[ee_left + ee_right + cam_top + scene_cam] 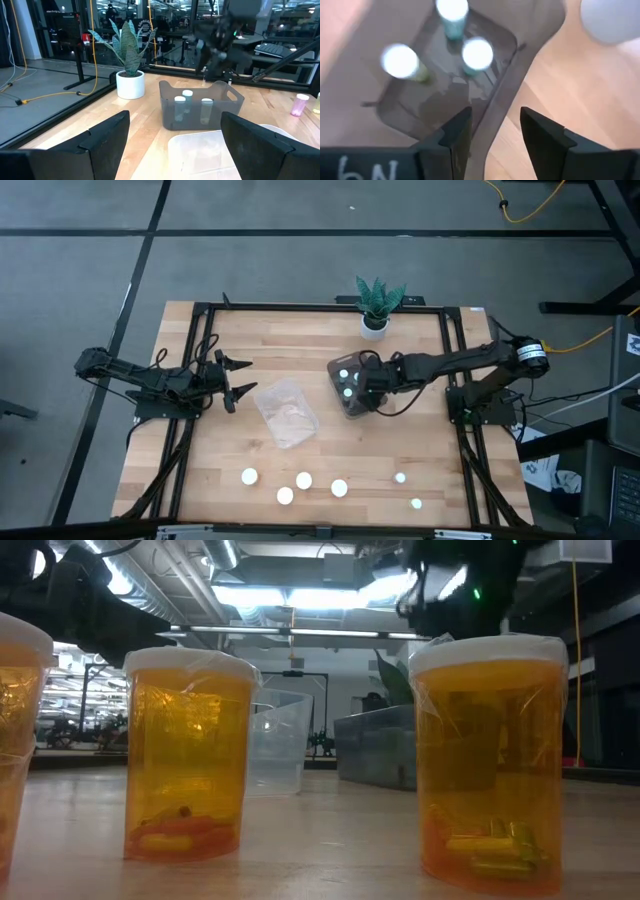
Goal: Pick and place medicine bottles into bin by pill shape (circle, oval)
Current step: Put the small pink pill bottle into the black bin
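Right fingers point(492, 132) hang parted and empty over the dark tray point(352, 392), centre frame, suggesting a drop; left fingers point(233, 378) wait wide, mid-left.

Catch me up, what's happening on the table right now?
The right gripper hangs open over the smoky grey bin, which holds three small bottles. The left gripper waits open beside the empty clear bin. Six bottles remain unsorted along the table's front edge.
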Available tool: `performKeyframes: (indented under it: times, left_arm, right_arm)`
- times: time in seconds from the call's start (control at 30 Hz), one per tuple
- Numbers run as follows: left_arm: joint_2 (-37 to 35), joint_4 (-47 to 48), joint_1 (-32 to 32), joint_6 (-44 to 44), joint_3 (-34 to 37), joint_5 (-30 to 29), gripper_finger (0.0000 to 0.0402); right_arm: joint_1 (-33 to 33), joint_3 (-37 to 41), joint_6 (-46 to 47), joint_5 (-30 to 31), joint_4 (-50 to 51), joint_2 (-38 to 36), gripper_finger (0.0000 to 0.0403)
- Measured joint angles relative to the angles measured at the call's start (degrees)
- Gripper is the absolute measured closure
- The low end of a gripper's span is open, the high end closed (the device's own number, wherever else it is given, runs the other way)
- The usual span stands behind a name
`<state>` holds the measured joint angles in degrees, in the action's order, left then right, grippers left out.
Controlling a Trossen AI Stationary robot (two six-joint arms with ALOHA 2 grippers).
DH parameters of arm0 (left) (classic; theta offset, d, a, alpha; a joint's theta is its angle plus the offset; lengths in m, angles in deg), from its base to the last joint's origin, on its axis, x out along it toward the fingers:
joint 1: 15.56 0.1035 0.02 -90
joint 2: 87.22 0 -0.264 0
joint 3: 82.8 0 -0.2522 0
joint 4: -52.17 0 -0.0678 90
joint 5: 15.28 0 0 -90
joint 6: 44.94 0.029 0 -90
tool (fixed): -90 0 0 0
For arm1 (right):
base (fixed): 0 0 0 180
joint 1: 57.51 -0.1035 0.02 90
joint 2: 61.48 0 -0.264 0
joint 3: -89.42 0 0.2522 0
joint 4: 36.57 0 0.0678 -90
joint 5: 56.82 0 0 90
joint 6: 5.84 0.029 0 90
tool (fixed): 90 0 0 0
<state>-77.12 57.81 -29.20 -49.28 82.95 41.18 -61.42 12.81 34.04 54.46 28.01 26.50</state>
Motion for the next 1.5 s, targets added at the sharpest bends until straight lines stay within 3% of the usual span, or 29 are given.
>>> performKeyframes:
  times: [0.2, 0.33, 0.47, 0.67, 0.87, 1.0, 1.13, 1.37, 1.5]
  left_arm:
    - [0.0, 0.0, 0.0, 0.0, 0.0, 0.0, 0.0097]
    - [0.0, 0.0, 0.0, 0.0, 0.0, 0.0, 0.0097]
    - [0.0, 0.0, 0.0, 0.0, 0.0, 0.0, 0.0097]
    - [0.0, 0.0, 0.0, 0.0, 0.0, 0.0, 0.0097]
    - [0.0, 0.0, 0.0, 0.0, 0.0, 0.0, 0.0097]
    - [0.0, 0.0, 0.0, 0.0, 0.0, 0.0, 0.0097]
    - [0.0, 0.0, 0.0, 0.0, 0.0, 0.0, 0.0097]
    - [0.0, 0.0, 0.0, 0.0, 0.0, 0.0, 0.0097]
    - [0.0, 0.0, 0.0, 0.0, 0.0, 0.0, 0.0097]
  right_arm:
    - [-5.7, -13.0, 3.7, -5.1, 15.3, 0.0, 0.0234]
    - [-14.0, -19.4, 7.3, -5.8, 22.8, -0.1, 0.0234]
    - [-23.7, -20.8, 11.3, -7.6, 23.3, -0.1, 0.0234]
    - [-35.5, -18.8, 21.3, -8.1, 20.4, 0.0, 0.0234]
    - [-42.6, -16.2, 24.3, -8.2, 17.0, 0.0, 0.0234]
    - [-44.7, -14.6, 24.6, -9.0, 13.5, 0.0, 0.0234]
    - [-45.3, -11.7, 30.9, -9.3, 10.1, 0.0, 0.0234]
    - [-45.3, -2.9, 46.7, -23.1, -2.9, 0.0, 0.0234]
    - [-45.5, 0.8, 48.4, -24.2, -7.6, 0.0, 0.0234]
